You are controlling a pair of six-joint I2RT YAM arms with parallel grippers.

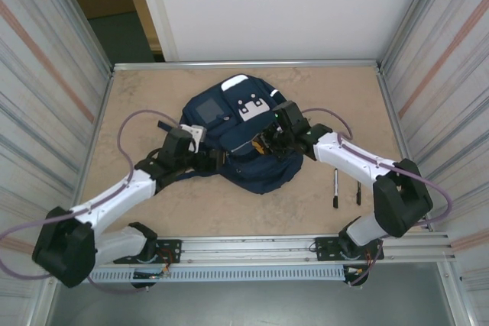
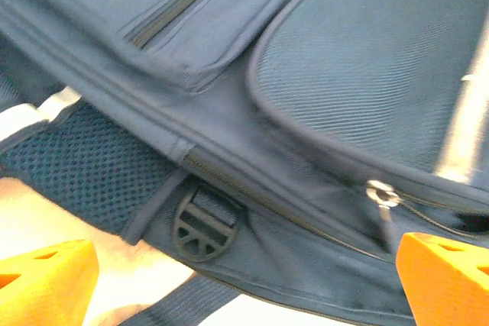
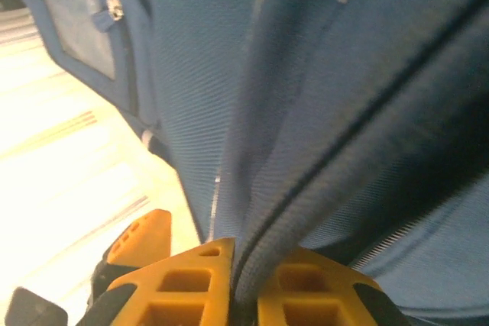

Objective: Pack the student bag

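Right gripper (image 3: 244,284) pinching a fold of the bag (image 1: 221,116)
Bag lies mid table (image 1: 153,204), between both arms; left gripper (image 2: 244,288) spread wide over its strap buckle (image 2: 200,227); two pens (image 1: 335,188) lie by the right arm

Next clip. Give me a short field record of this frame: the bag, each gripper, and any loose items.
bag: student bag lying in the middle of the table
left gripper: left gripper open, fingers apart at the bag's left side, near a strap buckle
right gripper: right gripper shut on a fold of the bag's fabric
loose items: two pens on the table, right of the bag
packing: pens not yet in the bag
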